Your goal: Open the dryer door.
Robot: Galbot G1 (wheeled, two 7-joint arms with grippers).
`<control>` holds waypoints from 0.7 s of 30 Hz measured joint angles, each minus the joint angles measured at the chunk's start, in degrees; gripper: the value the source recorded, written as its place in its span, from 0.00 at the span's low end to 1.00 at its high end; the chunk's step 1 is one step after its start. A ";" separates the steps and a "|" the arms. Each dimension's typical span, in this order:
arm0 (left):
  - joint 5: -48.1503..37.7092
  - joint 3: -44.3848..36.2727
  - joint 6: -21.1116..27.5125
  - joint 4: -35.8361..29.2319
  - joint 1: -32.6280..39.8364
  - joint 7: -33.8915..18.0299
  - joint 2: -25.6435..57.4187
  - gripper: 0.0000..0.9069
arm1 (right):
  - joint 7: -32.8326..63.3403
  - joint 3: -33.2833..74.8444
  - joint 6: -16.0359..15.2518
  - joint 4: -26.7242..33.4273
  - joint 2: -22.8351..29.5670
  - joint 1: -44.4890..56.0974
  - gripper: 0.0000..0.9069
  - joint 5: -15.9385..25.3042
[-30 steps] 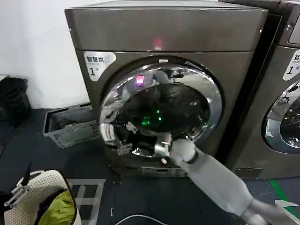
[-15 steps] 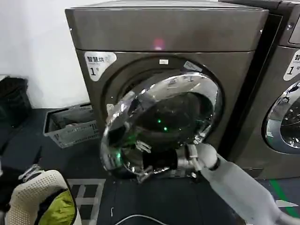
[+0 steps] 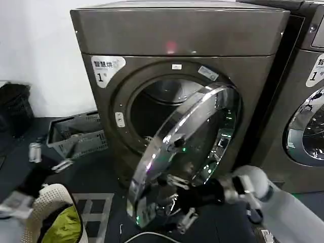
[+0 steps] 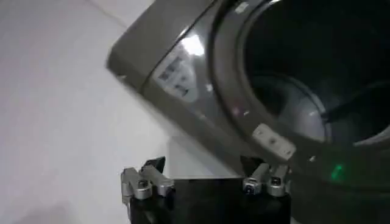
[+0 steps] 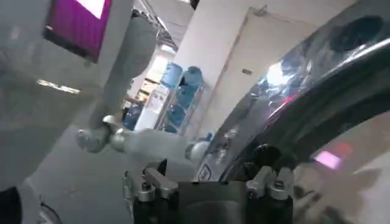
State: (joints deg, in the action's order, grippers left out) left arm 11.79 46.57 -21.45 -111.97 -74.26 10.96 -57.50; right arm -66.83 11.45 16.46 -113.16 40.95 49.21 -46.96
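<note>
One dryer [image 3: 177,55] stands with its round opening bared; its door [image 3: 187,152] hangs swung out toward the robot, about half open; the right gripper [image 3: 179,202] sits at the door's lower rim, fingers spread; the left gripper [image 4: 207,182] hovers low beside the dryer's front, fingers spread.

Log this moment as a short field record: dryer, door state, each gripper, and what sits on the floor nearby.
dryer: dark grey-brown front loader, round opening exposed, drum visible inside
dryer door: swung partly open, hinged on its right side, chrome rim tilted toward the camera
right gripper: at the door's lower edge
left gripper: open, held off to the dryer's left, touching nothing
second machine: at right, door closed
grey crate: on the floor left of the dryer
</note>
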 joint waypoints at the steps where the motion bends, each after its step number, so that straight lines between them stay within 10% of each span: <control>1: 0.34 -1.76 0.08 0.21 1.13 0.28 0.26 1.00 | -0.03 2.55 0.14 -0.44 -0.29 2.11 1.00 -0.11; 13: 2.30 -22.52 -2.60 5.89 14.85 2.44 0.25 1.00 | 4.13 40.68 5.08 -1.28 5.98 33.32 1.00 1.32; 21: 1.42 -33.71 -4.55 8.01 21.69 2.79 -0.86 1.00 | 30.32 66.90 -0.31 -1.04 18.76 47.80 1.00 17.81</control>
State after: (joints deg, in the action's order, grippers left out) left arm 13.21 12.86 -25.99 -103.96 -52.57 13.75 -58.37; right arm -36.51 78.35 16.15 -114.20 59.72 97.01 -29.15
